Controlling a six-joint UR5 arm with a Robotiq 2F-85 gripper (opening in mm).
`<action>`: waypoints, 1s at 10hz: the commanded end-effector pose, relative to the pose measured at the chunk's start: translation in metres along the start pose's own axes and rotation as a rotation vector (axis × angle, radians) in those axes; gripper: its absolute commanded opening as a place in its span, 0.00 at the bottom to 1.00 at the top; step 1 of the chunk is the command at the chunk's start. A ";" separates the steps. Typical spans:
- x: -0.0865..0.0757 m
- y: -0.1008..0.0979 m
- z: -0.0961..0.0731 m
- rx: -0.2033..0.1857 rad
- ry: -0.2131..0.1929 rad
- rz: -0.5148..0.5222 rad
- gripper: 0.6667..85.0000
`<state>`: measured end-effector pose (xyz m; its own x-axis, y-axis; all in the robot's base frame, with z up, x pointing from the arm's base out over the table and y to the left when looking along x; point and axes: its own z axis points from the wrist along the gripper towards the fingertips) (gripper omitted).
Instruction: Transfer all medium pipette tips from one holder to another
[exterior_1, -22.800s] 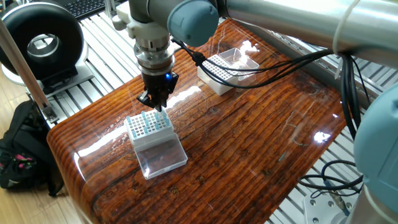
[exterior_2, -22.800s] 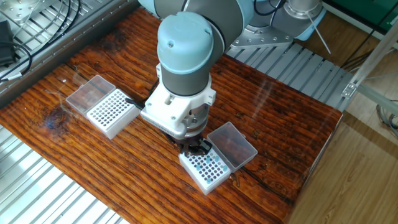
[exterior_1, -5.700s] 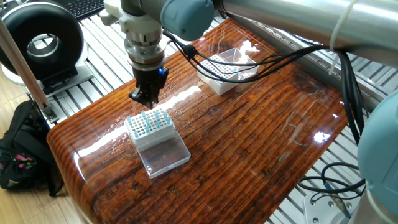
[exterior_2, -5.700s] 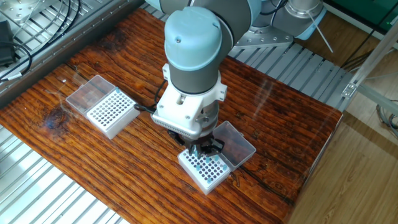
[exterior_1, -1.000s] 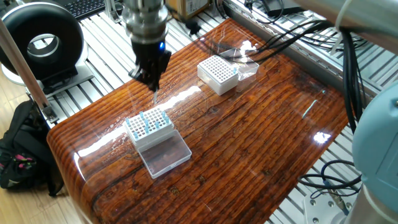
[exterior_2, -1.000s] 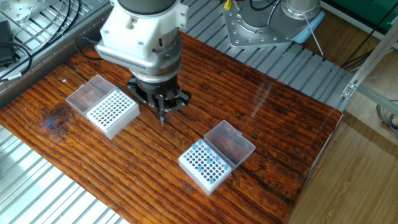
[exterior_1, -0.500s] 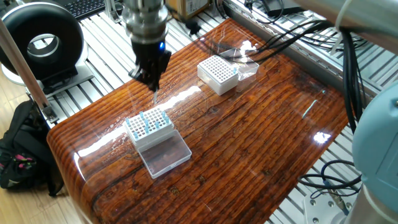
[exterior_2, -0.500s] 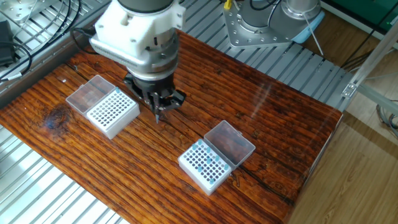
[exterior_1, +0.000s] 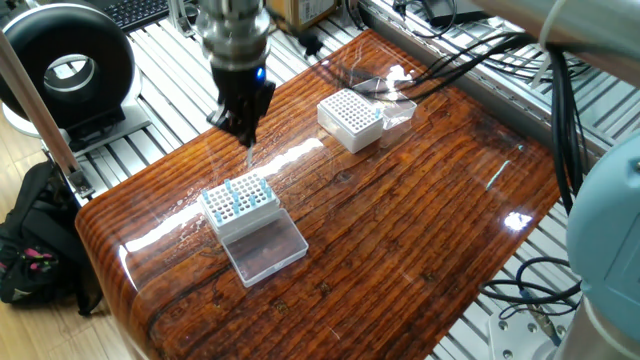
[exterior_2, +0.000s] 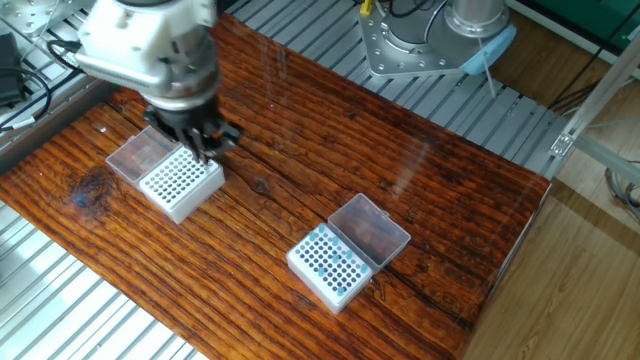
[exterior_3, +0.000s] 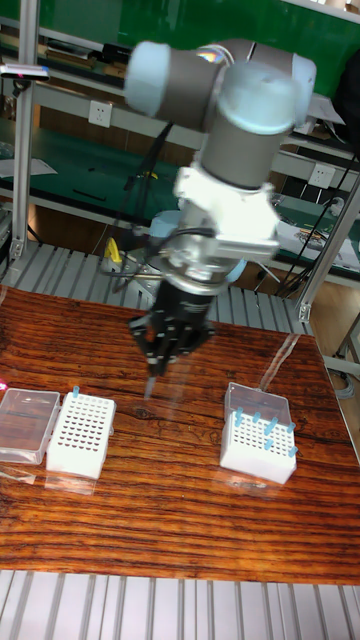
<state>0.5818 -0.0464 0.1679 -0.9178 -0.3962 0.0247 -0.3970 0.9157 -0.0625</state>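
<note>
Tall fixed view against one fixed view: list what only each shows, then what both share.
Only the tall fixed view shows the green wall behind the bench and a wall socket. Only one fixed view shows the black ring-shaped device and the black bag on the floor. Both show the gripper raised above the table between the holders, apparently shut on a pipette tip, and the holder with blue tips.
</note>
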 end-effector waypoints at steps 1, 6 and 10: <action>0.033 -0.032 0.022 0.018 -0.001 -0.062 0.06; 0.043 -0.037 0.036 0.000 -0.002 -0.074 0.06; 0.043 -0.030 0.044 -0.028 0.002 -0.062 0.06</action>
<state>0.5555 -0.0968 0.1314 -0.8882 -0.4580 0.0365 -0.4594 0.8867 -0.0532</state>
